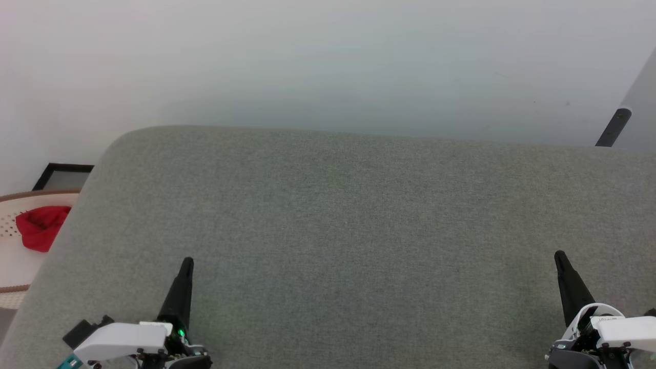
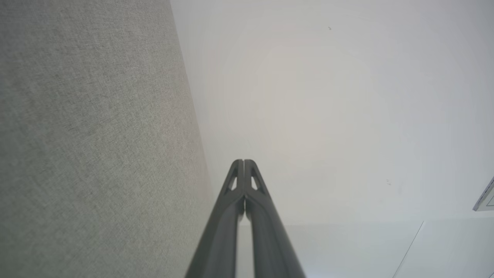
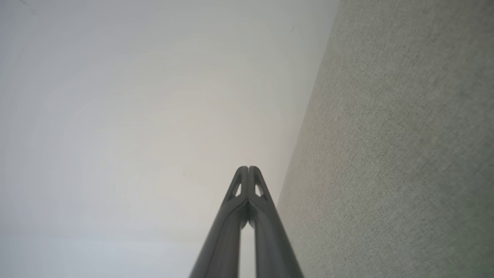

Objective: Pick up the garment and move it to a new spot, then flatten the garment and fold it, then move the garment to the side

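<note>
Two grippers sit low in the head view: the left gripper [image 1: 188, 264] at lower left and the right gripper [image 1: 559, 255] at lower right. Each is a single dark spike, fingers pressed together and holding nothing, over the grey fabric surface [image 1: 333, 230]. At the far left edge a red bundle [image 1: 41, 227] lies bunched in a pale basket [image 1: 6, 225], well apart from both. No stripes, white sleeves or lettering show on it, so I cannot tell whether that is the garment.

Left wrist view now: the left gripper [image 2: 244, 161] is closed tip to tip with nothing between, and grey fabric runs up the left of the frame.

Right wrist view: same story, the right gripper [image 3: 249, 168] is closed and bare, with fabric on the right of the frame.

My read on the step: both arms are idle. That fits a jersey waiting off to the side to be fetched, or one folded and set aside. Either way, the next move calls for confirming what that red cloth is.
</note>
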Motion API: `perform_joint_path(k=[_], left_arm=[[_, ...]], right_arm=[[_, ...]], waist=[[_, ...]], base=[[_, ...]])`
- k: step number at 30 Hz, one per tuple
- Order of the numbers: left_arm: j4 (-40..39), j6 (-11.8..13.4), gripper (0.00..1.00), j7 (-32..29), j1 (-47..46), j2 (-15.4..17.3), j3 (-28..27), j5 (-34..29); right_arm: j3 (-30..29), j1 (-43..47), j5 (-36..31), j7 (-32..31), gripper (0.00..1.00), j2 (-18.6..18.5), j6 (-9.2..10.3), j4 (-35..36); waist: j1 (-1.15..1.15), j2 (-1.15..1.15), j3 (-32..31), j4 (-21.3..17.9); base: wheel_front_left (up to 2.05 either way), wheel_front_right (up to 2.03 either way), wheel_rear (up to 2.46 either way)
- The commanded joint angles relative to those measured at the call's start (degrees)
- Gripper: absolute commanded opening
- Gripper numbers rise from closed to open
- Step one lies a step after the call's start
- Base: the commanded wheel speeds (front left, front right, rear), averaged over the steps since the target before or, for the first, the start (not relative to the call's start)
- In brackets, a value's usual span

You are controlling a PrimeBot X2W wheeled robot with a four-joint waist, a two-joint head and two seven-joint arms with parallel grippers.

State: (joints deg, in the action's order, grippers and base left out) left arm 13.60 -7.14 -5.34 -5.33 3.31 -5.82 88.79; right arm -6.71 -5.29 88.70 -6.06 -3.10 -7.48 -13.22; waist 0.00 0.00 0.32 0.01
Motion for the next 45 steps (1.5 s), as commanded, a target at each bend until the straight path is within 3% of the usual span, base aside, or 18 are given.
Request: perform_joint_path(k=[1, 10, 45], left_arm=[[0.15, -0.54, 0.00, -0.21, -0.61, -0.07, -0.24, 1.00], [0.59, -0.53, 0.00, -1.15, -1.25, -0.28, -0.58, 4.06], [0.56, -0.49, 0.00, -1.19, -1.21, -0.35, -0.68, 3.71]], right_arm=[[0.16, -0.76, 1.13, -0.20, 0.00, 0.16, -0.02, -0.26], [0.22, -1.48, 3.99, -0.59, 0.00, 0.35, -0.02, -0.98], [0.20, -1.08, 3.75, -0.59, 0.00, 0.33, -0.02, -0.94]], waist=[[0.00, 0.00, -0.02, 0.00], [0.00, 0.00, -0.14, -0.01], [0.00, 0.00, -0.14, -0.01]], base=[[0.00, 0.00, 0.00], [0.00, 0.00, 0.00], [0.00, 0.00, 0.00]])
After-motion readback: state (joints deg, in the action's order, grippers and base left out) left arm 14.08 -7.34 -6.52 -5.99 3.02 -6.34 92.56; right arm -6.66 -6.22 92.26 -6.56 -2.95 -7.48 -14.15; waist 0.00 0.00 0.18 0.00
